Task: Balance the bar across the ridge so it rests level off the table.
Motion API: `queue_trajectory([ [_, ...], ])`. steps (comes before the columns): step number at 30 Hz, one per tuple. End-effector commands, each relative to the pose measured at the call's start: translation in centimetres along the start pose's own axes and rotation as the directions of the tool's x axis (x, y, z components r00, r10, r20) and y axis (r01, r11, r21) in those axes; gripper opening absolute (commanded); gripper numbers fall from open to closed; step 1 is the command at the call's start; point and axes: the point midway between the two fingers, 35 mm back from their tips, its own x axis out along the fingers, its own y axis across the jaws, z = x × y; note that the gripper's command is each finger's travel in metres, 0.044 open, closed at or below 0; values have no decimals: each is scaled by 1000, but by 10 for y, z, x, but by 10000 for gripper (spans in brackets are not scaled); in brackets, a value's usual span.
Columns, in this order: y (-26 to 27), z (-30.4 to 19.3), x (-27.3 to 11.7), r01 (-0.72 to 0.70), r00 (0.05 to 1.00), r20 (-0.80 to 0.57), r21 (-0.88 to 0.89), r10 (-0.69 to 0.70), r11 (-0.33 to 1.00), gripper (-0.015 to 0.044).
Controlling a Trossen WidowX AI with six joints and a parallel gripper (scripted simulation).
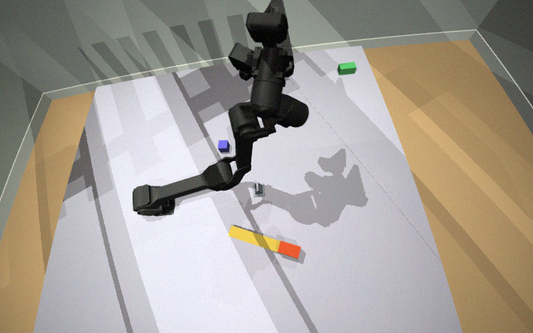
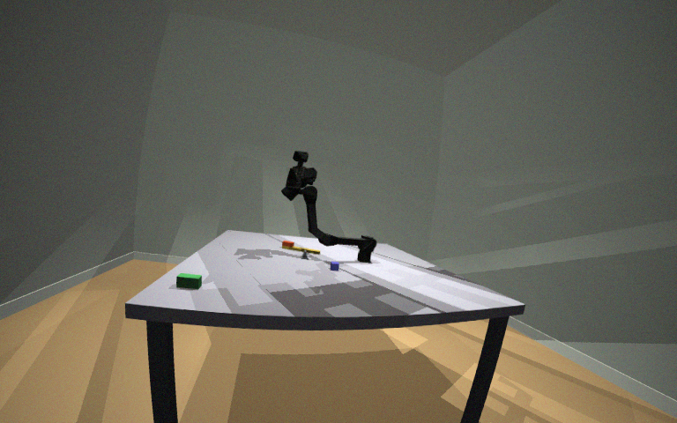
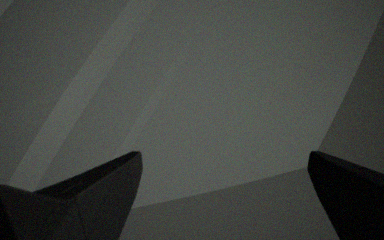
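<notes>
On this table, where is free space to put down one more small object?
Bare tabletop lies between the green block and the bar, and on the near side of the bar. It is crowded around the ridge, blue cube and arm base.

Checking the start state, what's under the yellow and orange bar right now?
The bar lies flat on the white table; no ridge under it. The small grey ridge stands apart, farther back. The exterior view is misleading.

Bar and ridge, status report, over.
Gripper open, empty, raised high. Bar flat on table, apart from ridge. Nothing between them.
</notes>
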Motion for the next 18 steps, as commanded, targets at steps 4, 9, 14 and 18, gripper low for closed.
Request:
queue_trajectory([
  [4, -28, 19, 3, 55, 998, 10, -60, -55, 997, 315],
  [9, -59, 50, 12, 132, 991, 55, -179, -124, 975, 315],
  [14, -86, 89, 25, 224, 973, 119, -261, -199, 939, 315],
  [18, -101, 112, 30, 284, 957, 166, -346, -239, 894, 315],
])
